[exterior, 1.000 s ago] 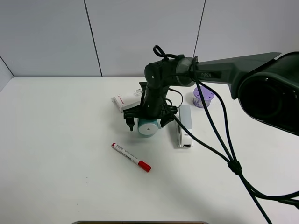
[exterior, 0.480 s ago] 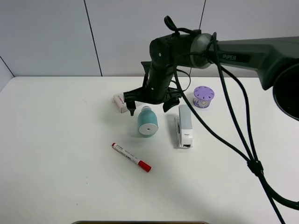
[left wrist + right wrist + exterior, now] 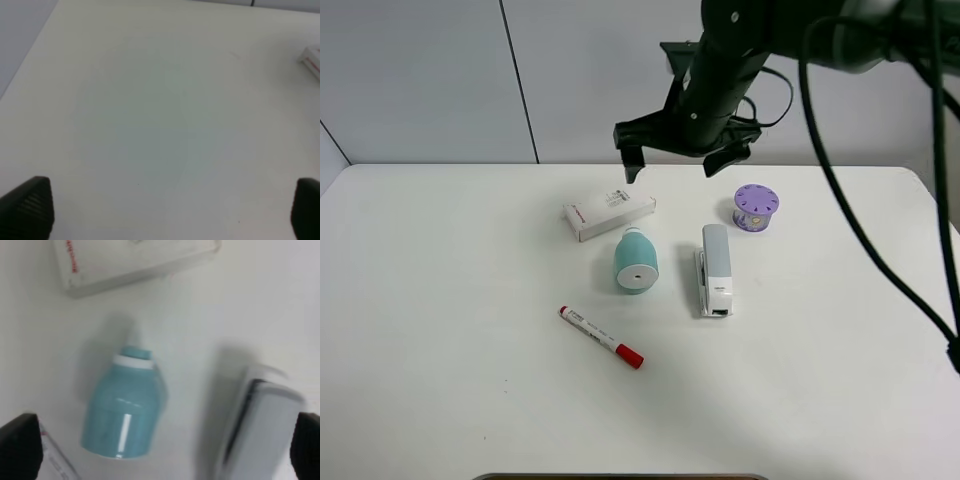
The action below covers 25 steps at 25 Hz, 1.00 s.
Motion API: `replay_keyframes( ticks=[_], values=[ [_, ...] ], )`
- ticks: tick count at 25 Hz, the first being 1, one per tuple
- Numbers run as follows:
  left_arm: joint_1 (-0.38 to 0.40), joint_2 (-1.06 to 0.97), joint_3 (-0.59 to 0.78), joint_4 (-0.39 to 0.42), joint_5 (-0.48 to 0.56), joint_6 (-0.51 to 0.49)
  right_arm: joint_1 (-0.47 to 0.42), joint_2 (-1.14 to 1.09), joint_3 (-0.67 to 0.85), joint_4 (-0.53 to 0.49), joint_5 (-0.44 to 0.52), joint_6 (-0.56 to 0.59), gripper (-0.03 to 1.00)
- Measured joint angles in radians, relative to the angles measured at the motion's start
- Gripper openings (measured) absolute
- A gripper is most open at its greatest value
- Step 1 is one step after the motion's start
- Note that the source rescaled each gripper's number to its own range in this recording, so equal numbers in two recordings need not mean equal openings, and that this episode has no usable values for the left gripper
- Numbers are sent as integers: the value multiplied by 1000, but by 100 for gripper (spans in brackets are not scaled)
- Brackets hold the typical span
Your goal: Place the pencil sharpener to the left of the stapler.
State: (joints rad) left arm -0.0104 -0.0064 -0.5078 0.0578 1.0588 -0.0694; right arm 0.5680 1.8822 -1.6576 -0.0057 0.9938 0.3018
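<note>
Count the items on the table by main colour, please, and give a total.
Teal: 1, the pencil sharpener
White: 3, the stapler, the box, the red-capped marker
Purple: 1, the holed cylinder
Total: 5

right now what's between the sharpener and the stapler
Nothing, only bare table between the sharpener and stapler; the exterior high and right wrist views both show it.

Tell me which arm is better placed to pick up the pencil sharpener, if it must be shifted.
Right. The right claw, open, hangs over the pencil sharpener and the stapler. The left claw sees only table and a white box corner.
</note>
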Motion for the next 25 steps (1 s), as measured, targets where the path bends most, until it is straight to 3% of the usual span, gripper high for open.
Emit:
replay_keyframes(
  ticks=[9, 18, 25],
  values=[
    [0, 0, 0, 0, 0, 0, -175, -157, 66, -8, 64, -136, 100],
    [0, 0, 0, 0, 0, 0, -343, -384, 344, -7, 23, -241, 100],
    [0, 0, 0, 0, 0, 0, -525, -641, 586, -7, -15, -334, 100]
  ],
)
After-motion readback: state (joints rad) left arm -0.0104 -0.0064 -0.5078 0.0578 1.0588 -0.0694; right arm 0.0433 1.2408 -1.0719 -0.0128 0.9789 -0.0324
